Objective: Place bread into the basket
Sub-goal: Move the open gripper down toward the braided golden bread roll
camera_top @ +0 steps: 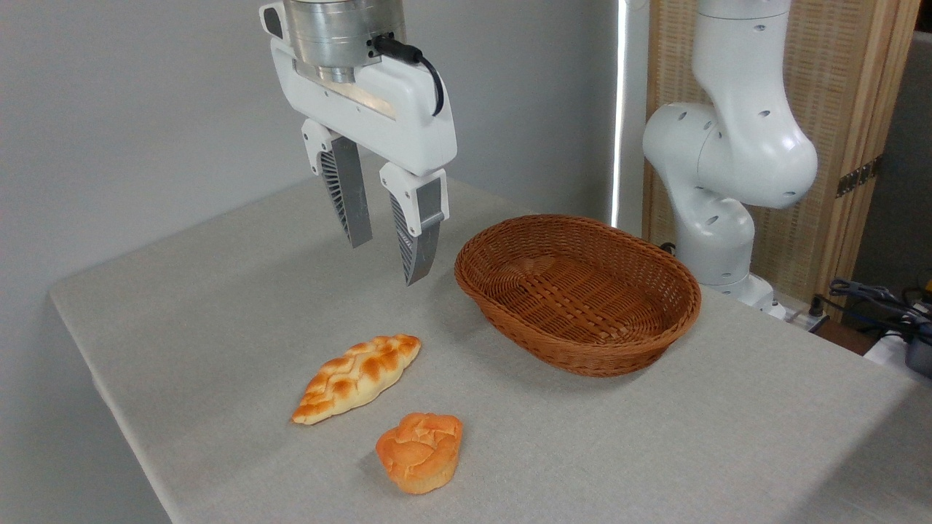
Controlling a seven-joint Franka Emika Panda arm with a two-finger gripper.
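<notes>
The bread [357, 378] is a long braided loaf, pale gold with toasted ridges, lying flat on the grey tablecloth at the front left. My gripper [386, 262] hangs in the air above and behind it, open, with nothing between its ribbed fingers [345, 196]. The brown wicker basket [579, 291] stands to the right of the gripper and holds nothing.
A short round orange bun [421, 450] sits just in front and to the right of the bread. The arm's white base [721, 218] rises behind the basket. The table's edge [109, 407] runs close to the left of the bread. Cables [874, 298] lie at the far right.
</notes>
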